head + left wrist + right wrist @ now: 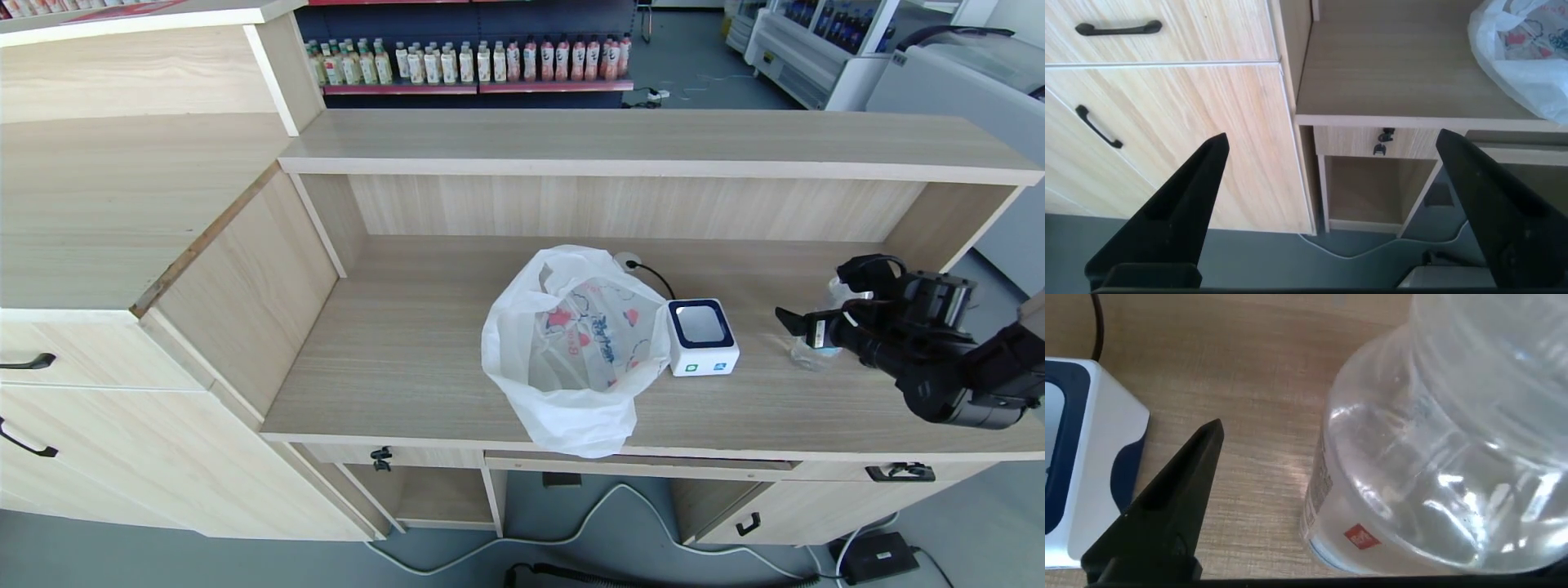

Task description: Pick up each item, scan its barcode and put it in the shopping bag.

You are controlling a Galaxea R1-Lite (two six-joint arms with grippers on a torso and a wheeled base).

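Right arm (971, 384) extended in from right, right gripper (823, 318) low, fingers parted. Left gripper (1331, 212) down near-left, fingers wide apart.

Bottle (807, 357) mostly behind right tool (816, 298) — top cut off, bag (571, 351) contents unclear

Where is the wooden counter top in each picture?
Head view: counter top spans the middle, under the shopping bag and scanner.
Left wrist view: beyond the left gripper, under the shopping bag's edge.
Right wrist view: beneath the water bottle and scanner.
Shared landmarks: shopping bag; scanner.
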